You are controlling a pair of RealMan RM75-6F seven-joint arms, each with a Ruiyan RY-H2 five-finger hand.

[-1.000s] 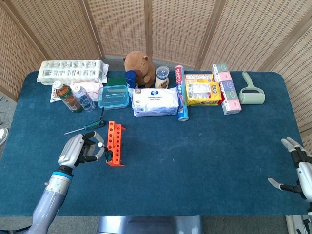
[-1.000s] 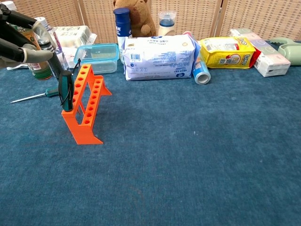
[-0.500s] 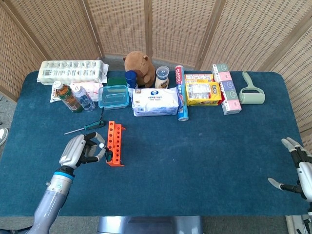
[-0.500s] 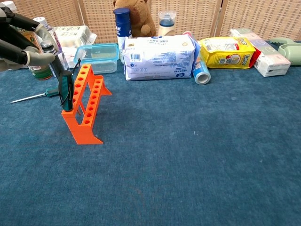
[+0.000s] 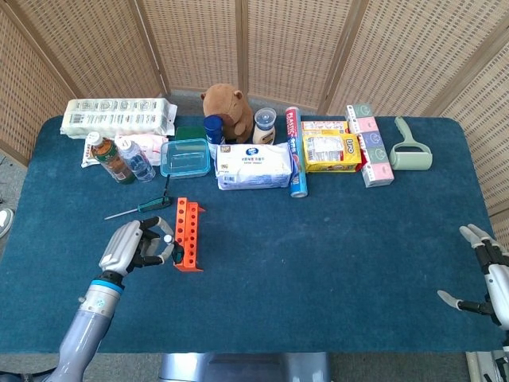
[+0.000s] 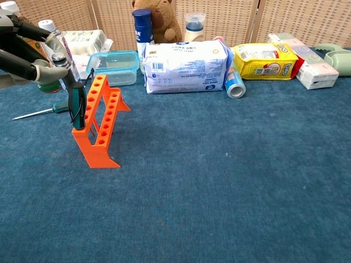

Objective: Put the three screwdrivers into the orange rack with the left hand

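Observation:
The orange rack (image 5: 189, 235) (image 6: 101, 123) stands left of the table's middle. My left hand (image 5: 137, 247) (image 6: 33, 52) is just left of its near end and pinches the thin shaft of a dark green-handled screwdriver (image 6: 77, 105) (image 5: 176, 255). Its handle hangs against the rack's near left corner. A second screwdriver (image 5: 135, 209) (image 6: 38, 112) with a green handle lies flat on the cloth behind my left hand. The thin dark cord on its handle lies by the clear container. My right hand (image 5: 485, 274) rests open at the table's right edge.
A clear lidded container (image 5: 185, 157), bottles (image 5: 119, 159), a white wipes pack (image 5: 254, 165), a plush toy (image 5: 227, 103), a yellow packet (image 5: 330, 151) and a lint roller (image 5: 411, 151) line the back of the blue table (image 5: 334, 255).
My left hand has edged slightly right toward the rack, still holding the screwdriver. The handle stays at the rack's near corner. The right hand has not moved.

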